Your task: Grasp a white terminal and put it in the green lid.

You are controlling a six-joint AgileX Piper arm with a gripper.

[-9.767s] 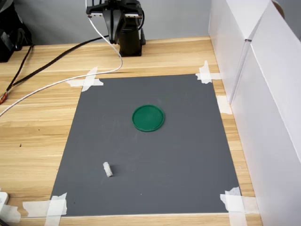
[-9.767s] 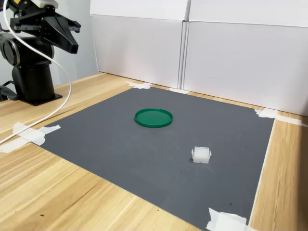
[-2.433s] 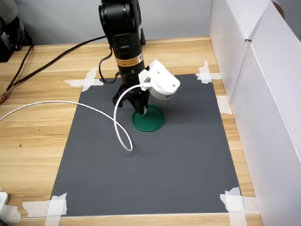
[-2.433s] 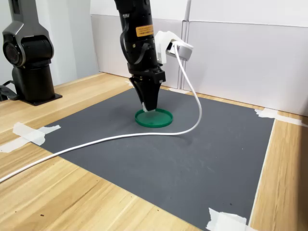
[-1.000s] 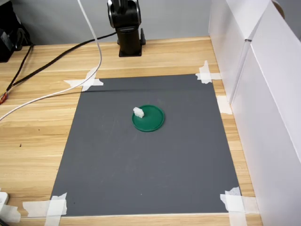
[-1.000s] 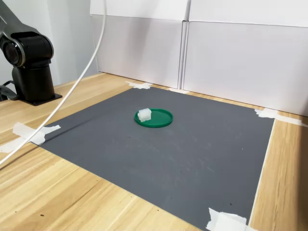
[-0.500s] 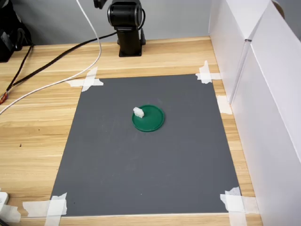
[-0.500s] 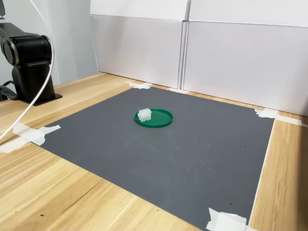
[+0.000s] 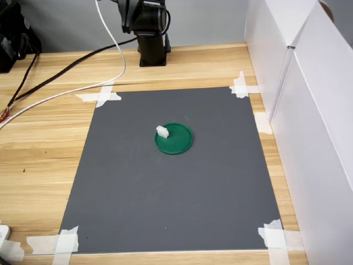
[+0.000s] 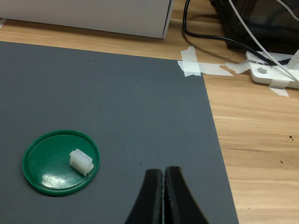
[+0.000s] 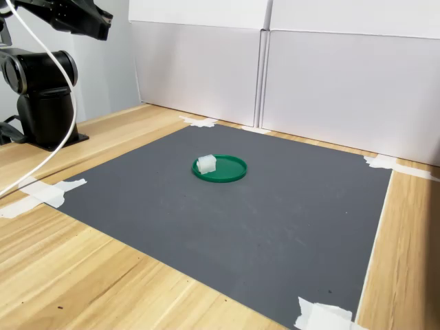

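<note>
The white terminal (image 9: 162,131) lies inside the green lid (image 9: 176,141), close to the rim on the first exterior view's left, and it sits there free, touched by nothing. The lid rests flat near the middle of a dark grey mat (image 9: 165,193) that is fixed to the wooden bench (image 9: 38,160) with white tape pieces (image 9: 102,95) at its corners. In the wrist view the gripper (image 10: 164,175) shows as two black fingers (image 10: 152,196) pressed together, with only a thin seam between them and nothing held; the terminal (image 10: 81,161) and the lid (image 10: 46,179) lie on the mat well apart from the fingertips, off to one side of them. The second exterior view has the terminal (image 11: 205,163) at the lid's (image 11: 227,172) edge on the second exterior view's left, while the gripper (image 11: 103,27) hangs high up in the corner at the second exterior view's left, above the black arm base (image 11: 41,96) and far from the lid; it is partly cut off by the frame there, so the state of its jaws is hard to read in that view. A white cable (image 9: 66,94) and a black cable (image 9: 60,72) trail over the bench from the base toward the first exterior view's left. White panels (image 9: 309,110) wall the bench along the first exterior view's right. In the wrist view a white power strip (image 10: 271,72) sits taped to the bench past the mat's corner.
</note>
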